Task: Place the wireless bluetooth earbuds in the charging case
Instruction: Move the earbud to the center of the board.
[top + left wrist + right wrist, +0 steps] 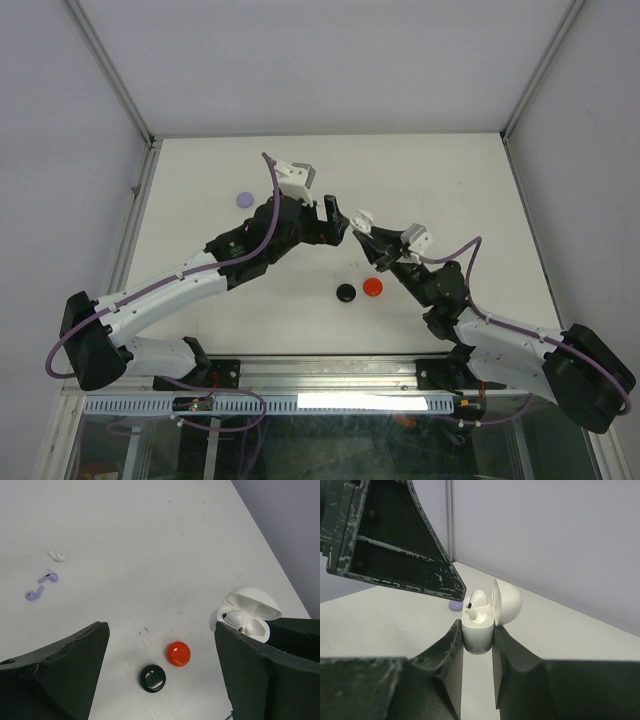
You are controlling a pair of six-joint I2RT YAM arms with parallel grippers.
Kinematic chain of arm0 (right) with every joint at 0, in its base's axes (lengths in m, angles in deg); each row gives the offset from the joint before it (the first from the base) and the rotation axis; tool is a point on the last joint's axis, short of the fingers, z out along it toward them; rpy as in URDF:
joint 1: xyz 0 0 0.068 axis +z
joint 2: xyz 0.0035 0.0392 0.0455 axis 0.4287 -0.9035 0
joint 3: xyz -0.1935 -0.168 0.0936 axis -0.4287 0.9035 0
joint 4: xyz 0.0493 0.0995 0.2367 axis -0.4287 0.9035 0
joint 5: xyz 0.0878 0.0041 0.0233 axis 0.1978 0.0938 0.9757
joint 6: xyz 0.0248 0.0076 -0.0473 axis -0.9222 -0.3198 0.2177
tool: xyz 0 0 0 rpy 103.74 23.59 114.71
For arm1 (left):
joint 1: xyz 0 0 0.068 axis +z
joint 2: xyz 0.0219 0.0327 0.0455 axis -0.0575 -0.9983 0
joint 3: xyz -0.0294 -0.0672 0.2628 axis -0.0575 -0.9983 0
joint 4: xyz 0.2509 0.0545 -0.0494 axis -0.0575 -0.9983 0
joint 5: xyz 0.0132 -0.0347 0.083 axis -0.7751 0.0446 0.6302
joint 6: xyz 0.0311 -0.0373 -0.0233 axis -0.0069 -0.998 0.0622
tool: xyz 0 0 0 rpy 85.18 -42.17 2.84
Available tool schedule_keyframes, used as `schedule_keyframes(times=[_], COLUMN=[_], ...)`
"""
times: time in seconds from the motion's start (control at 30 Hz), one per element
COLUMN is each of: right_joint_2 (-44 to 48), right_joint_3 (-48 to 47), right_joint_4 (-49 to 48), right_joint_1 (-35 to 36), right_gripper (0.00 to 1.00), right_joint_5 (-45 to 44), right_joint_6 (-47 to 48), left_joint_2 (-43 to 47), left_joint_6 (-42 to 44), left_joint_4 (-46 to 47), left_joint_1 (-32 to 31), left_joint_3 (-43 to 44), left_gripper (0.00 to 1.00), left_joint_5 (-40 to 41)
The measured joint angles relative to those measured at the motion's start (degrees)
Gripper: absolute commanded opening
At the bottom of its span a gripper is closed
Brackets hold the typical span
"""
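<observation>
My right gripper (pixel 478 636) is shut on an open white charging case (pixel 478 626), held off the table with its lid (pixel 507 601) swung back. One white earbud (pixel 480 599) sits in the case, and the slot beside it looks empty. The top view shows the case (pixel 362 217) at mid-table between both grippers. My left gripper (pixel 161 630) hovers open and empty just left of the case (pixel 248 611). A loose white earbud (pixel 56 556) and two lavender earbuds (pixel 48 577) (pixel 34 594) lie on the table farther off.
A red puck case (pixel 373 287) and a black puck case (pixel 346 291) lie side by side near the front of the table. A shut lavender case (pixel 242 199) sits at the back left. The left finger (pixel 395 535) hangs close over the white case.
</observation>
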Motion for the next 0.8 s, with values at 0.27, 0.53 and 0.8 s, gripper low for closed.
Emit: schedule_keyframes(times=[0.27, 0.53, 0.8], right_joint_2=[1.3, 5.7, 11.6], right_joint_3=[0.0, 1.0, 2.8], right_joint_4=[0.4, 4.2, 8.9], right_joint_1=[0.0, 0.0, 0.0], right_gripper=[0.0, 0.0, 0.0], right_joint_5=[-1.0, -4.4, -6.6], right_joint_6=[-0.2, -0.2, -0.4], left_joint_2=[1.7, -2.3, -20.1], left_joint_6=[0.2, 2.5, 6.5], left_joint_4=[0.1, -0.2, -2.1], left_joint_1=[3.2, 10.9, 16.1], left_joint_3=[-1.8, -2.8, 4.9], left_gripper=[0.91, 0.91, 0.83], left_joint_5=[-1.4, -3.8, -5.8])
